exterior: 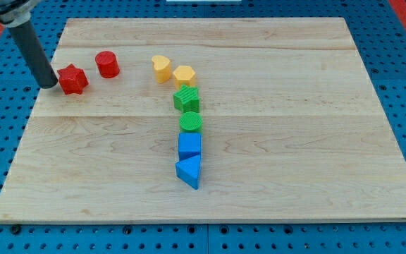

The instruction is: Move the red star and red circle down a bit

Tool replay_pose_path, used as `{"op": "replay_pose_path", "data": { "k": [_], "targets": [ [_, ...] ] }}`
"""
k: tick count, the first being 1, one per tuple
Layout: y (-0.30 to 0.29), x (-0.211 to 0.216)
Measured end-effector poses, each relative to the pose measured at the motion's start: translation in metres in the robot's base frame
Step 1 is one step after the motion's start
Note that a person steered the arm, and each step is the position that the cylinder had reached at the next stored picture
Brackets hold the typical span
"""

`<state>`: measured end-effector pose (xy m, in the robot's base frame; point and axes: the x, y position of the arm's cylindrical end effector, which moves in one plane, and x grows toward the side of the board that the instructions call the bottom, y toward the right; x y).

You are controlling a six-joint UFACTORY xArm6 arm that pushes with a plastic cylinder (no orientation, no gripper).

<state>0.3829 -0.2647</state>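
Note:
The red star [72, 79] lies near the board's upper left. The red circle [107, 64], a short cylinder, stands just to its right and slightly higher in the view, a small gap between them. My tip [49, 84] rests on the board right at the star's left side, touching it or nearly so. The dark rod rises from there toward the view's top left corner.
A chain of blocks runs down the middle: yellow heart [161, 68], yellow hexagon [184, 75], green star [186, 99], green circle [191, 122], blue cube [189, 144], blue triangle [189, 171]. The wooden board [294, 141] lies on a blue perforated table.

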Motion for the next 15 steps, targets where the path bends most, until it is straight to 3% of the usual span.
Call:
{"op": "replay_pose_path", "data": {
  "k": [2,3,4,5,7,8,11,12,15],
  "targets": [
    [0.036,0.007],
    [0.029,0.034],
    [0.097,0.027],
    [0.125,-0.001],
    [0.132,-0.062],
    [0.09,-0.063],
    [0.065,-0.093],
    [0.023,-0.093],
    [0.074,-0.048]
  ]
}}
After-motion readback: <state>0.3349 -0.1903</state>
